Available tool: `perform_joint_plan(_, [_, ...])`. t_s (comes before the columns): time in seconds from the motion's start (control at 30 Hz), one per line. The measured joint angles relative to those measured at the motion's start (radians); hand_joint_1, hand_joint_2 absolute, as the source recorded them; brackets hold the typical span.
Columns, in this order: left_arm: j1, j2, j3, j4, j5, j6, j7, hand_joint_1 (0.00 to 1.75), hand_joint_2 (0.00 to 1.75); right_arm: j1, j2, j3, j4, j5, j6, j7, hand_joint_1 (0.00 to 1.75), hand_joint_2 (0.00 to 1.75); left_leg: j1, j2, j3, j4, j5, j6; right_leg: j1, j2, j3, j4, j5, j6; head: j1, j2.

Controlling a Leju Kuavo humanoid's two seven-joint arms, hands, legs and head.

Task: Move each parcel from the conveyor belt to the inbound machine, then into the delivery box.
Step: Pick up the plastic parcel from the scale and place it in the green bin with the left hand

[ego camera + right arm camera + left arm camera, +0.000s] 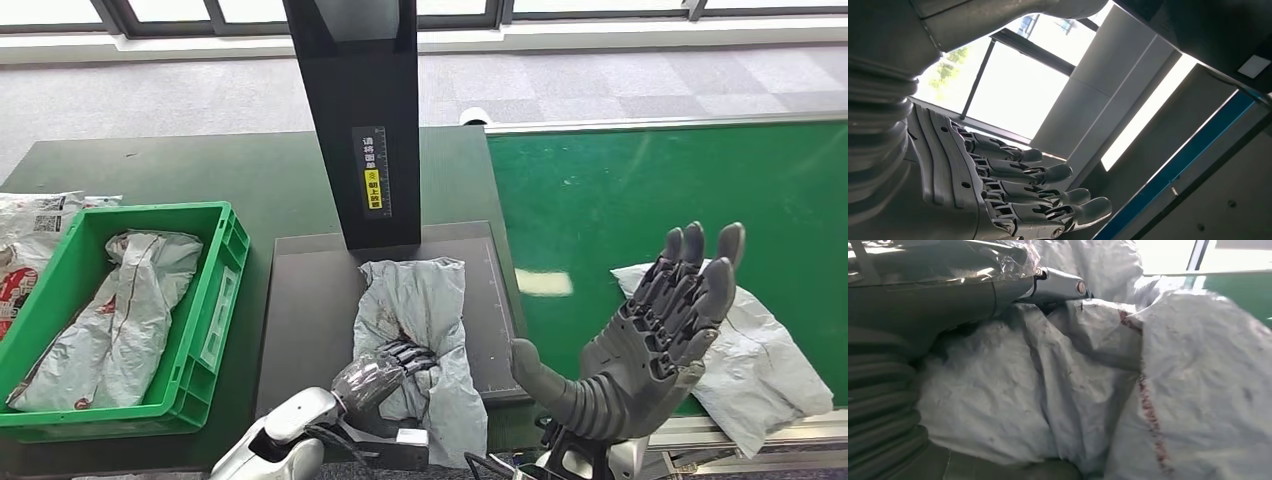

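In the green box (pixel 225 262) one parcel is already laid. A grey parcel (pixel 425 300) lies on the machine (pixel 300 320), gripped by the left hand (pixel 385 368); a lift leftward into the box is judged next. A yellow label (pixel 374 186) on the column is unreadable. The right hand (pixel 660 320) is raised, spread and empty, above the belt (pixel 650 190), where a white parcel (pixel 760 360) waits.
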Motion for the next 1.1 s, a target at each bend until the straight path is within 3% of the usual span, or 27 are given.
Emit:
perform_joint_plan(0.3, [0.059,0.019,0.011,-0.170,0.021,0.142,0.010,1.75,1.75,0.036,0.000,0.000,-0.012,0.004,0.000,0.000,0.00,1.75,0.000,0.000,0.004,0.000,0.003,-0.001,0.000,0.001,-0.005,0.000,0.003,0.000,0.000,0.000])
perform_joint_plan(0.6, [0.057,0.026,0.060,-0.262,0.128,0.286,-0.062,1.75,1.75,0.058,0.000,0.000,-0.046,0.009,0.000,0.000,0.00,1.75,0.000,0.000,0.001,0.000,0.003,-0.001,0.000,0.001,-0.008,0.000,0.003,0.000,0.000,0.000])
perform_joint_plan(0.83, [0.060,0.028,0.124,-0.350,0.265,0.464,-0.119,1.75,1.75,0.081,0.002,0.000,-0.076,0.022,0.000,0.000,0.00,1.75,0.000,0.000,0.000,0.000,0.003,-0.001,0.000,0.001,-0.009,0.000,0.003,0.000,0.000,0.000])
perform_joint_plan(1.1, [0.072,0.033,0.170,-0.406,0.292,0.501,-0.133,1.75,1.75,0.086,0.006,0.000,-0.093,0.026,0.000,0.000,0.00,1.75,0.000,0.000,0.000,0.000,0.003,-0.001,0.000,0.001,-0.010,0.000,0.003,0.000,0.000,0.000])
